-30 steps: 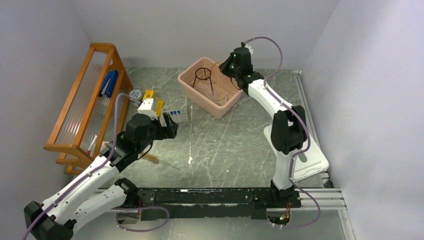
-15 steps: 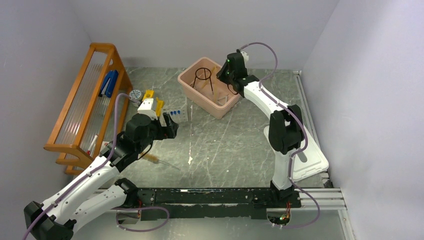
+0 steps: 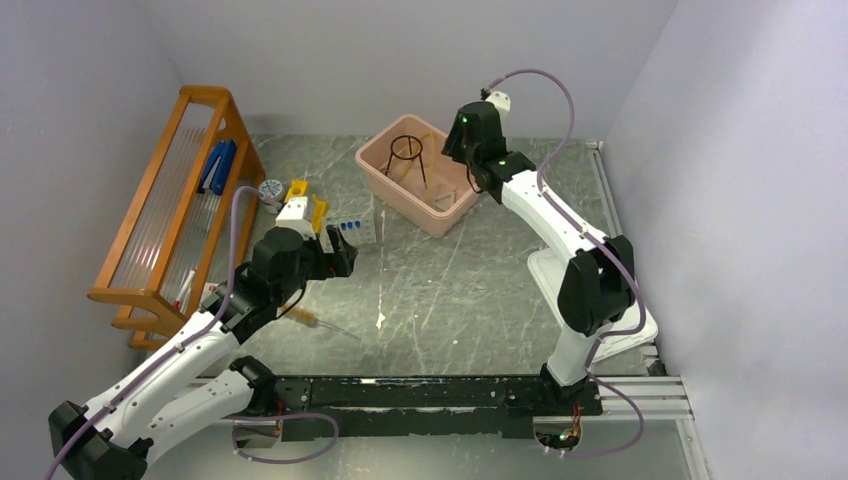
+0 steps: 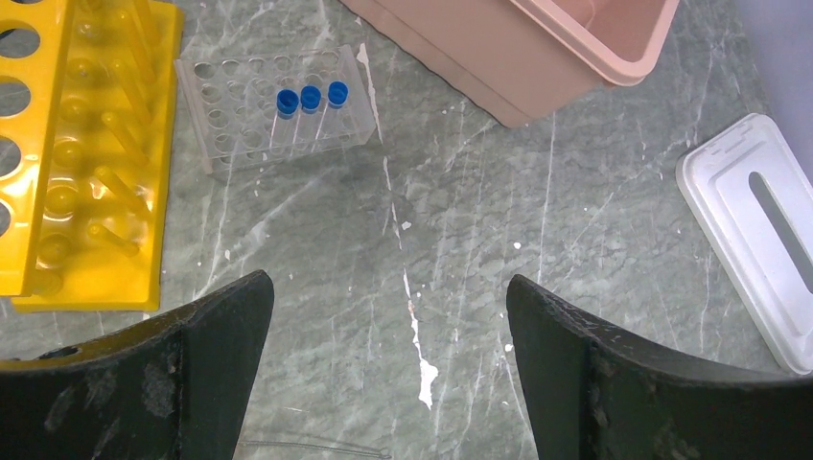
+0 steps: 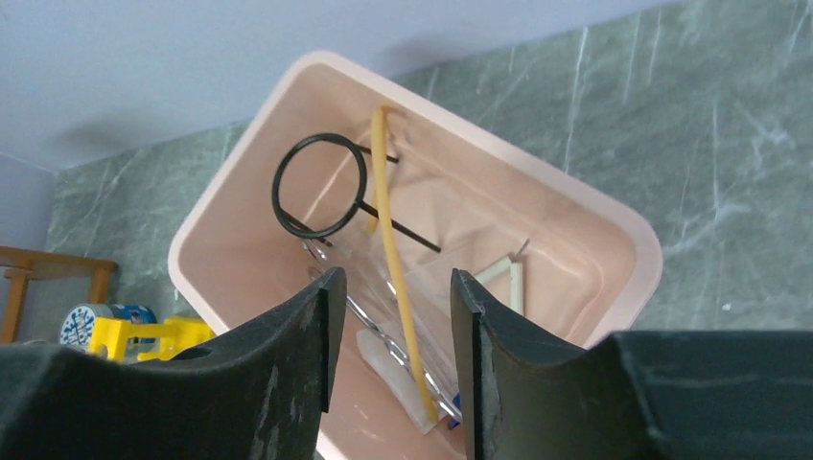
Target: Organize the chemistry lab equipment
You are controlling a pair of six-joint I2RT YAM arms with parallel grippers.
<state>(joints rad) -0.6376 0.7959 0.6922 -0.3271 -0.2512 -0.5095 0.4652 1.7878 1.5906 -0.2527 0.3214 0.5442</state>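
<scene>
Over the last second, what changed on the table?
Only the right arm moved: its elbow swung out to the right, and the right gripper dipped over the pink tub, then lifted back; it is open and empty. The left gripper, yellow rack and blue-capped tubes stayed put.

We find tripod [image 3: 405, 150], tubing [image 5: 393, 249] and triangle [image 5: 508, 278] inside the tub [image 3: 398, 198], capped tubes [image 4: 312, 96] in a small rack [image 4: 249, 134] left of it, peg rack [image 4: 86, 163] further left, lid [image 4: 719, 201] front right.
</scene>
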